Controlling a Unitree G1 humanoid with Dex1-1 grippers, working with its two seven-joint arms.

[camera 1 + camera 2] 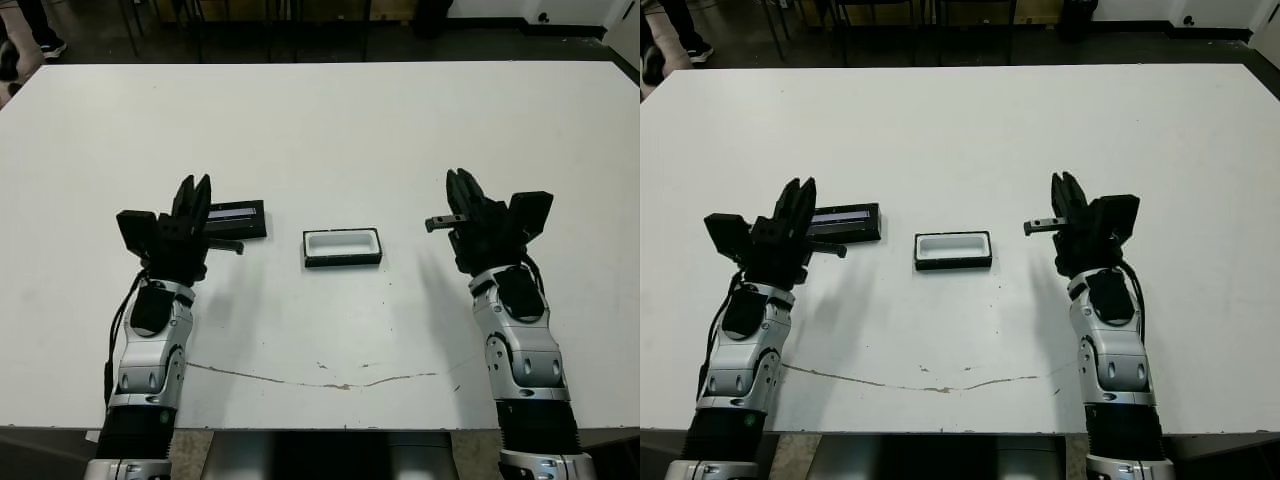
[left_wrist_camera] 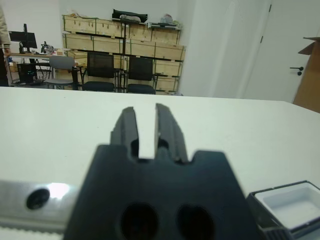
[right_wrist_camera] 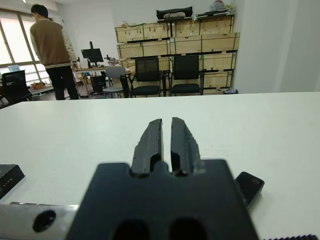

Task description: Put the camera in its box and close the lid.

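White table (image 1: pixel 330 130) carried the open box (image 1: pixel 342 247) at centre, lid (image 1: pixel 237 219) left, camera (image 3: pixel 248 187) right.

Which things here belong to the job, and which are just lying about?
Job: white-lined shallow black box; flat black lid with silvery stripe; slim dark glossy camera.
Lying about: black office chairs; wooden crates; person beyond the white table.

The table (image 1: pixel 320 130) is white, marked by a thin brownish crack line near its front edge. The box (image 1: pixel 342 247) is black outside with a white lining. The lid (image 1: pixel 238 219) is black with a pale silvery stripe. Both grippers are black on silver-grey arms. The camera (image 3: pixel 248 187) is glossy black.
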